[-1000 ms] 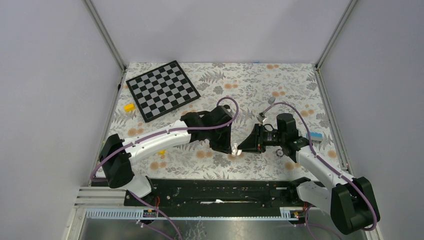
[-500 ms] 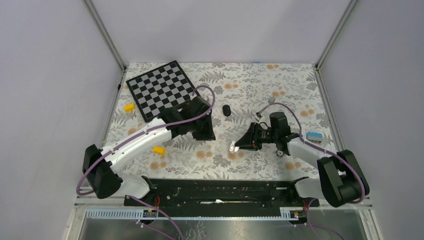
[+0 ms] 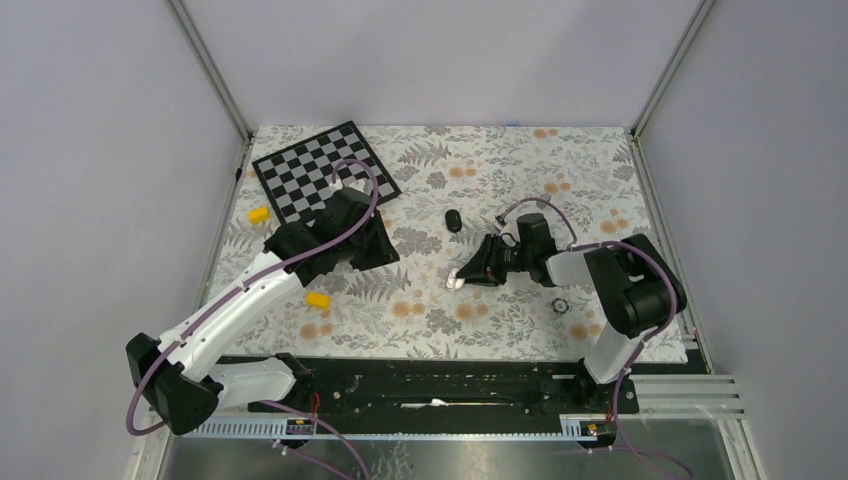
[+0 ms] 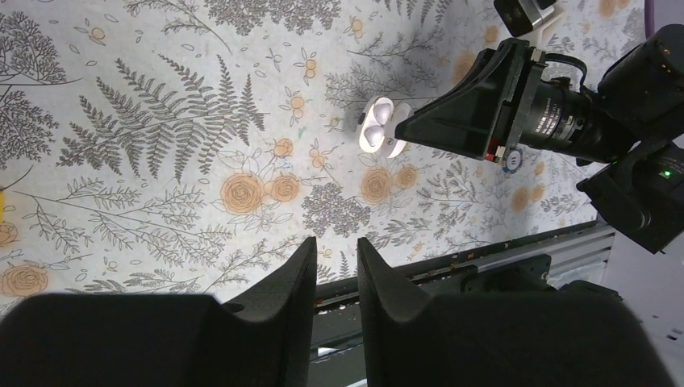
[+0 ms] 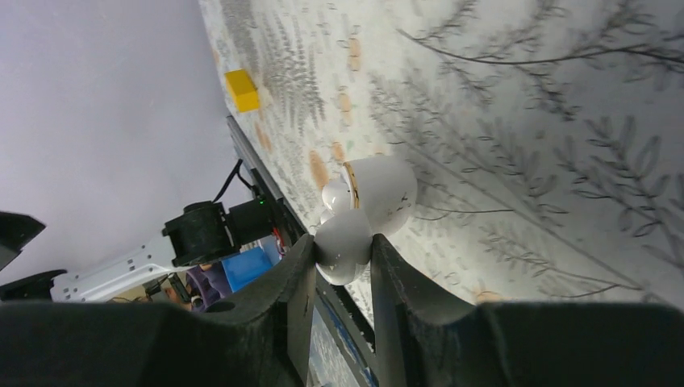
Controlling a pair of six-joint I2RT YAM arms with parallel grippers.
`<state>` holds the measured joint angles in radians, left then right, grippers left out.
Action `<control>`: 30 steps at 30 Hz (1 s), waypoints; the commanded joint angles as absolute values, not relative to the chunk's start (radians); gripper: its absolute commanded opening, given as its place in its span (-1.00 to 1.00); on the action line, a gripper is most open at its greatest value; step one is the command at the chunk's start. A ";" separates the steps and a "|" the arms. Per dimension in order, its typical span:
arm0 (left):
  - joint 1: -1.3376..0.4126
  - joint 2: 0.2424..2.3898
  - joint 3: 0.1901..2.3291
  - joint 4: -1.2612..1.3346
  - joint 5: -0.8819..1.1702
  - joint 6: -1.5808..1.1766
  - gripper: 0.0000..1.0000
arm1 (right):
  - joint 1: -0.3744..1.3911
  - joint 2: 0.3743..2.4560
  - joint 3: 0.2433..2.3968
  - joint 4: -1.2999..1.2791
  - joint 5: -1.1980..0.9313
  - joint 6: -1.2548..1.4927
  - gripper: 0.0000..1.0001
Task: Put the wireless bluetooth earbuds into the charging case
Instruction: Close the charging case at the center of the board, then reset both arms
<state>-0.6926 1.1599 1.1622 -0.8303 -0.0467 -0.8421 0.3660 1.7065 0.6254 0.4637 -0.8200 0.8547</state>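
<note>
My right pincer (image 5: 340,251) is clenched on the open-lidded white charging case (image 5: 373,197), held close to the floral table (image 5: 524,121) near its middle; my left pincer (image 4: 336,260) hangs well apart from it, fingers slightly parted, grasping nothing; a black oval pebble (image 3: 453,220) lies on the table just beyond the case.

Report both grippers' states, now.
Left gripper: slightly open, holding nothing.
Right gripper: closed on the charging case.

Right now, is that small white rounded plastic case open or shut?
Open: the white case shows lid and base spread apart; right fingers pinch it.
</note>
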 commanded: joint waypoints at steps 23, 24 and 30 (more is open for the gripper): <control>-0.685 1.157 1.089 -0.744 -0.023 -0.811 -0.43 | 0.373 1.466 0.641 0.053 -0.514 0.621 0.67; -0.685 1.154 1.098 -0.743 -0.033 -0.799 -0.40 | 0.373 1.442 0.663 -0.025 -0.468 0.590 0.72; -0.685 1.121 1.218 -0.749 -0.168 -0.683 0.13 | 0.370 1.232 0.823 -0.409 0.043 0.466 0.99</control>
<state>-0.6914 1.1603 1.1004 -0.7891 -0.0521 -0.7799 0.3676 1.3689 0.6918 -0.1127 -0.3618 0.5835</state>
